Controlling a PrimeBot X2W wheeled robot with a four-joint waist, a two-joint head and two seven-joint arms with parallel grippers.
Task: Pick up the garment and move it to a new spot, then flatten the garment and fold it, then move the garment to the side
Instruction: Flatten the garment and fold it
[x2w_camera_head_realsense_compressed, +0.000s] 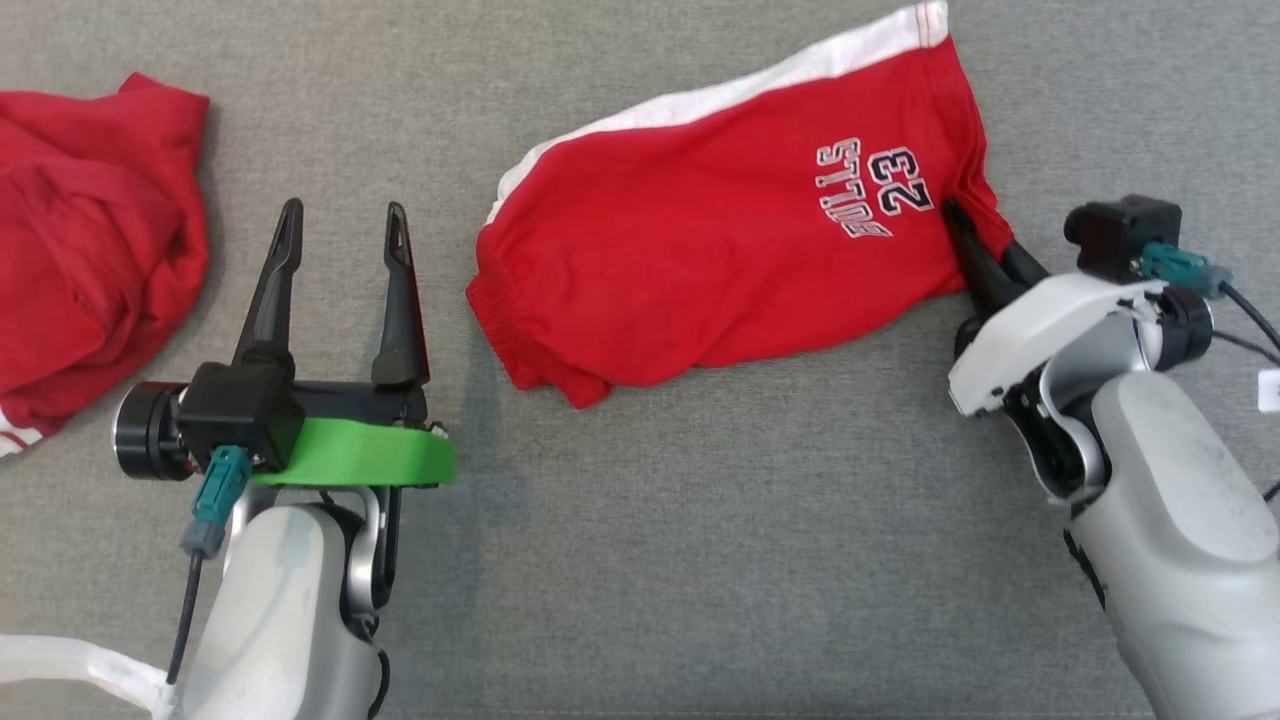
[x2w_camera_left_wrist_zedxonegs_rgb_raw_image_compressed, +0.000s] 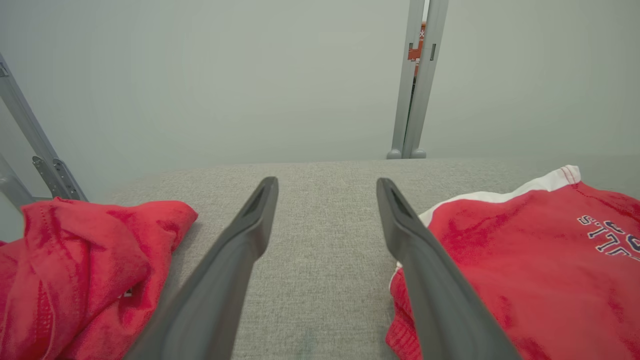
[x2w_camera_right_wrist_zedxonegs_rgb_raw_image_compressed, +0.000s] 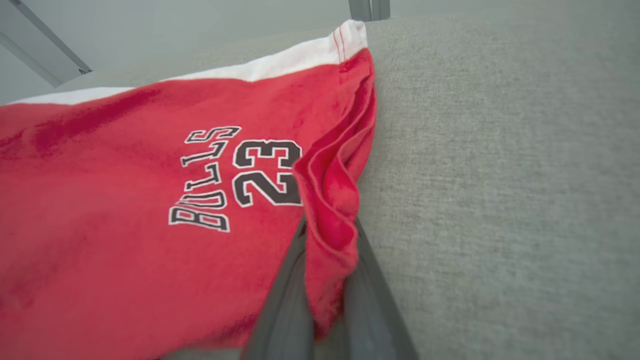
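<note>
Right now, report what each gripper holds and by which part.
The right gripper is shut on the red shorts, pinching a bunched fold of their edge beside the 23 print. The left gripper is open and holds nothing.

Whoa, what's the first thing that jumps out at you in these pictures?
The bright red shorts with a white side stripe and BULLS 23 lettering, lying mid-right on the grey fabric tabletop. The right gripper has its jaws shut on their bunched right edge. The left gripper stands open between them and a crumpled red garment at the far left.
</note>
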